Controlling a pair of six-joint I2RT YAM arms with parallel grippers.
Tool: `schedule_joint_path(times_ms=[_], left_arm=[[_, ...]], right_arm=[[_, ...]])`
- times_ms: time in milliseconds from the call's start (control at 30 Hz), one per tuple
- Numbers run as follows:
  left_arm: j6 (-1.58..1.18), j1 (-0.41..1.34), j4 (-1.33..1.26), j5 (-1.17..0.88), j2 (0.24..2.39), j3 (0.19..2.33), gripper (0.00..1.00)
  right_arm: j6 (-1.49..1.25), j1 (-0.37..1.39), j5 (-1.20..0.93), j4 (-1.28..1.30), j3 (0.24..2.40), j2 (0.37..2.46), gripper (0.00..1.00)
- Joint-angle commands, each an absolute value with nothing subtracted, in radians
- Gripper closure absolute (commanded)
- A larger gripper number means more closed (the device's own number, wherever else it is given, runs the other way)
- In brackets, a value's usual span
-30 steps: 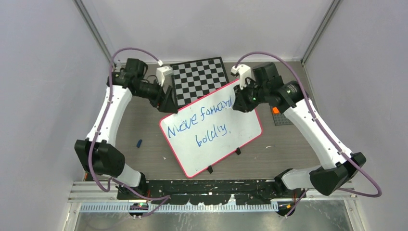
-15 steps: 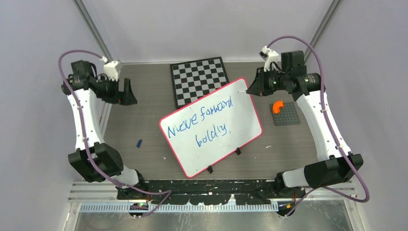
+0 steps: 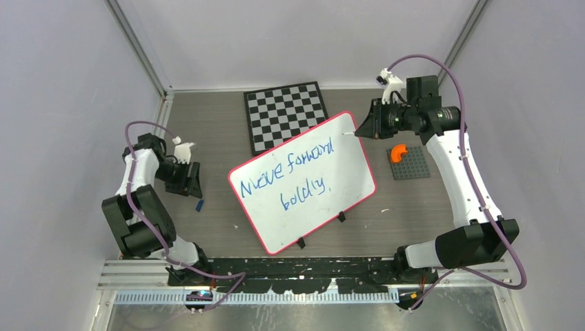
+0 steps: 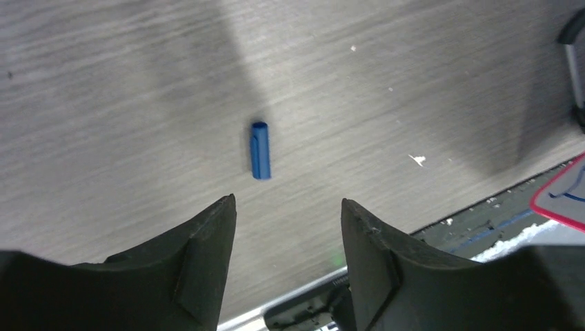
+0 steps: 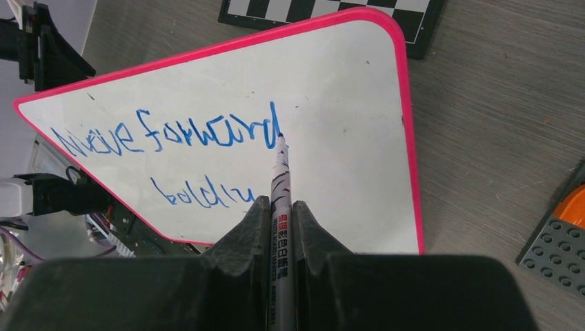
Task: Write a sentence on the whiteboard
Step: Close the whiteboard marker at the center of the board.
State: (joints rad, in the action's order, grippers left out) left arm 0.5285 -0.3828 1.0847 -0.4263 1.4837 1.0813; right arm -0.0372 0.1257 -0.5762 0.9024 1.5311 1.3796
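Note:
The whiteboard (image 3: pixel 303 207) lies tilted on the table with a pink rim. The sentence (image 3: pixel 290 176) is on it in blue, "Move forward" above "boldly". My right gripper (image 3: pixel 363 126) is shut on a white marker (image 5: pixel 279 172) at the board's far right corner. In the right wrist view the marker tip points near the final "d" of the sentence (image 5: pixel 172 134) on the whiteboard (image 5: pixel 345 103). I cannot tell if the tip touches. My left gripper (image 3: pixel 193 183) is open and empty above a small blue cap (image 3: pixel 199 205), which lies on the table ahead of the jaws (image 4: pixel 260 150).
A black-and-white checkered board (image 3: pixel 286 114) lies behind the whiteboard, partly under it. A grey studded baseplate (image 3: pixel 410 163) with an orange piece (image 3: pixel 398 152) sits at the right. Black clip feet (image 3: pixel 301 243) stick out at the whiteboard's near edge. Walls close in on both sides.
My left gripper has left the whiteboard's far edge. My left arm swung out to the back left, then down toward the blue cap. My right gripper drew back to the far right corner with the marker.

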Motion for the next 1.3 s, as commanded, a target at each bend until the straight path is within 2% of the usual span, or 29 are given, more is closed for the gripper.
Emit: schedule_joint_path(times_ms=[0, 200, 600, 1067, 1267], left_arm=[[0.544, -0.387, 0.928, -0.411, 1.554, 1.053, 0.43], [0.56, -0.386, 0.854, -0.401, 1.579, 0.99, 0.48], [0.598, -0.384, 0.791, -0.395, 1.623, 0.917, 0.55], [0.62, -0.271, 0.776, -0.249, 1.544, 0.829, 0.68], [0.647, -0.239, 0.835, -0.238, 1.477, 0.779, 0.69]], right_arm=[[-0.074, 0.121, -0.509, 0.878, 1.53, 1.386, 1.0], [-0.17, 0.12, -0.289, 0.865, 1.511, 1.373, 1.0], [-0.193, 0.119, -0.28, 0.793, 1.442, 1.269, 1.0], [-0.136, 0.119, -0.319, 0.964, 1.626, 1.381, 1.0], [-0.122, 0.119, -0.357, 0.981, 1.639, 1.395, 1.0]])
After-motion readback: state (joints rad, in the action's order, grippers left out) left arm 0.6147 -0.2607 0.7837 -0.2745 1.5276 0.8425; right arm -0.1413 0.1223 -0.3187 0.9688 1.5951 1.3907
